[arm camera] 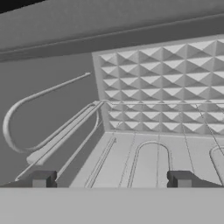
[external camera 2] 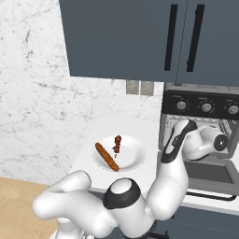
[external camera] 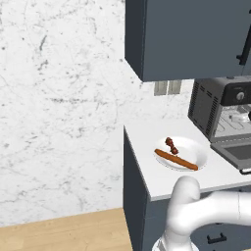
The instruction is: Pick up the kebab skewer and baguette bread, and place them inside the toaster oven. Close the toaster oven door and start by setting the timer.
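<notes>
Fingers spread wide and empty inside toaster oven, baguette bread on plate

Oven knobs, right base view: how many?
3, in a row on the toaster oven's black panel: left knob, middle knob, right knob at the picture's edge. More may lie past that edge.

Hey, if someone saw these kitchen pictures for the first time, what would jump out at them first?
Probably the white arm reaching into the open toaster oven at the right end of the counter, its door folded down and the open, empty gripper looking across the wire rack inside. Next, the white plate near the counter's middle, with the baguette bread and kebab skewer lying on it, untouched.
</notes>
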